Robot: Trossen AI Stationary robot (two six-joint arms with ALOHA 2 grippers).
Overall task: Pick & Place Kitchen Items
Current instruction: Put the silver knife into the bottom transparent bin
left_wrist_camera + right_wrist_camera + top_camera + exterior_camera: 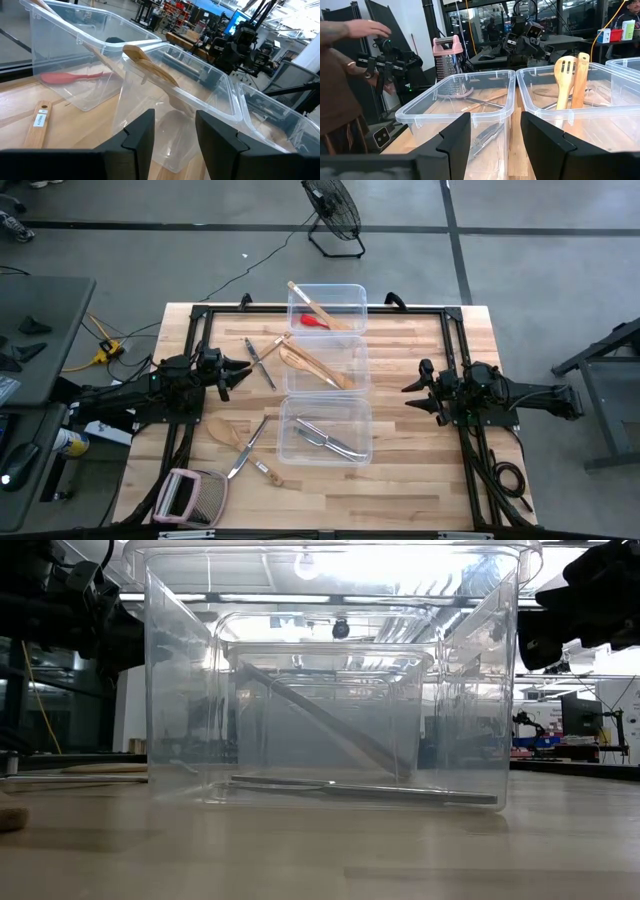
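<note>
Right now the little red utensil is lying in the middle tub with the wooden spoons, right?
Not quite. The high view shows the red utensil lying in the far tub, beside a wooden utensil. The middle tub holds only wooden spoons.

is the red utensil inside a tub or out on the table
Inside. The red utensil lies in the far clear tub beside a pale wooden utensil; the left wrist view shows it behind the tub's wall.
</note>
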